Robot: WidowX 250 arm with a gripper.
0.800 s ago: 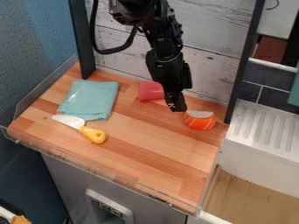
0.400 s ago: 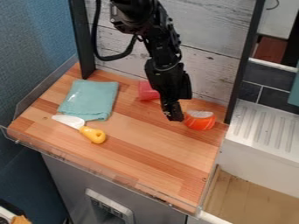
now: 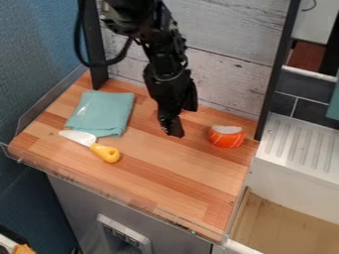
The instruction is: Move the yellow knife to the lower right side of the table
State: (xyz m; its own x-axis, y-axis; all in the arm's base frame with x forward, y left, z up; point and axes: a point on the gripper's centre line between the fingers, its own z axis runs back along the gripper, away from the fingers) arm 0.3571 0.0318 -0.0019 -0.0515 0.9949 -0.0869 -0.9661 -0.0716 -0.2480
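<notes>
Yellow knife (image 3: pixel 106 153), one: left of frame, lying beside the blue-green cloth (image 3: pixel 101 113), ungripped. Claw (image 3: pixel 174 131), black: mid-frame, apart from the knife; open or closed, cannot tell. Done: none of the move. Outstanding: grasp, carriage, setting down at the bench's (image 3: pixel 198 206) lower right.

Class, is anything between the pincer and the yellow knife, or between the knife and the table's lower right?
Nothing visible stands between pincer and knife, or knife and lower right. The cloth lies beside the blade; the orange toy sits farther up.
</notes>
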